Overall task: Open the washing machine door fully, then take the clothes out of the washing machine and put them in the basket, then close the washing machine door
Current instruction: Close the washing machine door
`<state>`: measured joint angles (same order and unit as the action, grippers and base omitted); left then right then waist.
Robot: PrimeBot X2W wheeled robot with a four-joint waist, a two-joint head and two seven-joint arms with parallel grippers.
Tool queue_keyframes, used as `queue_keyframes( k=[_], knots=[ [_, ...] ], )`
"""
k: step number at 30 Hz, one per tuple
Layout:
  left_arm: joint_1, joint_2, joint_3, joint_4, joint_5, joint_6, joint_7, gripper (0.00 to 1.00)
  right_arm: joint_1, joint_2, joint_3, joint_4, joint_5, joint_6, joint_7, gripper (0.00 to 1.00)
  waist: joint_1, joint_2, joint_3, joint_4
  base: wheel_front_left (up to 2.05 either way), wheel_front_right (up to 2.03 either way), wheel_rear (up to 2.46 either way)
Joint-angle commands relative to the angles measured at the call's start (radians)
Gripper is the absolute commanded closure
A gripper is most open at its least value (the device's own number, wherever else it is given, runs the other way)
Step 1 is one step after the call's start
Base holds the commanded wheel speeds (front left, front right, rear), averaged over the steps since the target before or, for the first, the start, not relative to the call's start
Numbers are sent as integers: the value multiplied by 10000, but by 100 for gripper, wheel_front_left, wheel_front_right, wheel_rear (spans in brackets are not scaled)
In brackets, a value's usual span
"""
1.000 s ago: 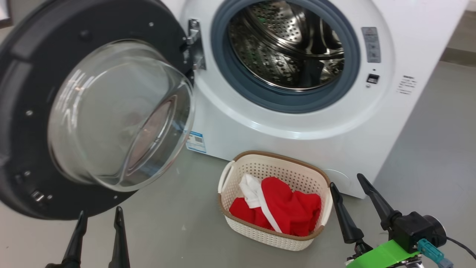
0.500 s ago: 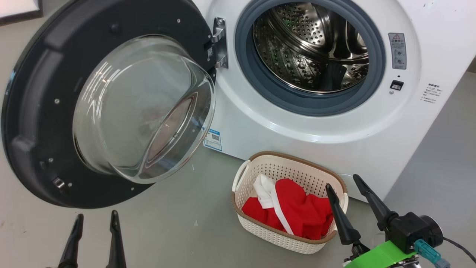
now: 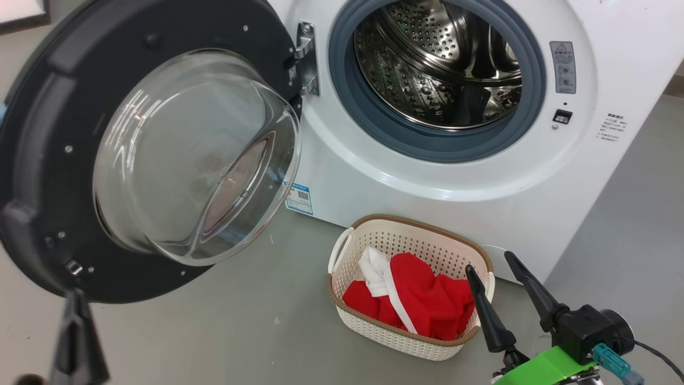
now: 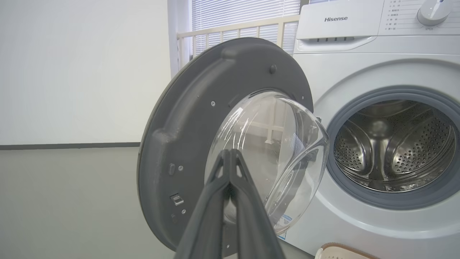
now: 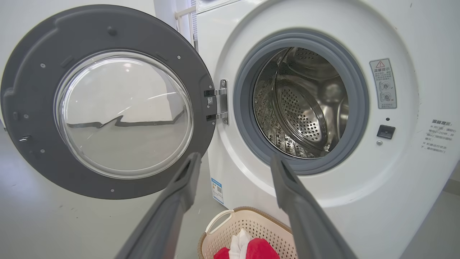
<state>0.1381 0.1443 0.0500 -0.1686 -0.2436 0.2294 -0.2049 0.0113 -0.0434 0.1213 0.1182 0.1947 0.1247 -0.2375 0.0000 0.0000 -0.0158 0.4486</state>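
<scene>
The door stands swung wide at 9 o'clock of the drum, which leaves the mouth free. The clothes lie in the basket, set on the floor at 6 o'clock of the mouth and near the washer, probably to keep the carry short.

The left gripper has its fingers pressed together on nothing and is aimed at the door. Closed fingers suit a push, so closing the door is judged to be the step in hand. The right gripper is spread and empty at 3 o'clock of the basket.

The left wrist view resolves the meeting fingertips, where the head view gives one dark shape. The right wrist view looks deep into the drum, with no fabric visible.
</scene>
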Motion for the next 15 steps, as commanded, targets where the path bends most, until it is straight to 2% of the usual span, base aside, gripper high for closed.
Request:
queue_keyframes(
  k=[1,5,10,15],
  knots=[
    [-606,68,593,-435,-310,34,-173,100,-528,-68,249,-245,98,60,5,0,0,0,33,-94,0,0,0],
    [-983,-59,1243,-670,-1151,-162,-391,100,-534,-68,215,-263,84,60,18,0,0,0,68,-225,0,0,0],
    [-1592,212,1774,-657,-1315,-292,-499,100,-557,-68,196,-257,48,60,45,0,0,0,100,-316,0,0,0],
    [-2692,295,2335,-271,-2294,-641,-528,100,-557,-68,181,-336,-25,60,108,0,0,0,115,-345,0,0,0]
  ],
)
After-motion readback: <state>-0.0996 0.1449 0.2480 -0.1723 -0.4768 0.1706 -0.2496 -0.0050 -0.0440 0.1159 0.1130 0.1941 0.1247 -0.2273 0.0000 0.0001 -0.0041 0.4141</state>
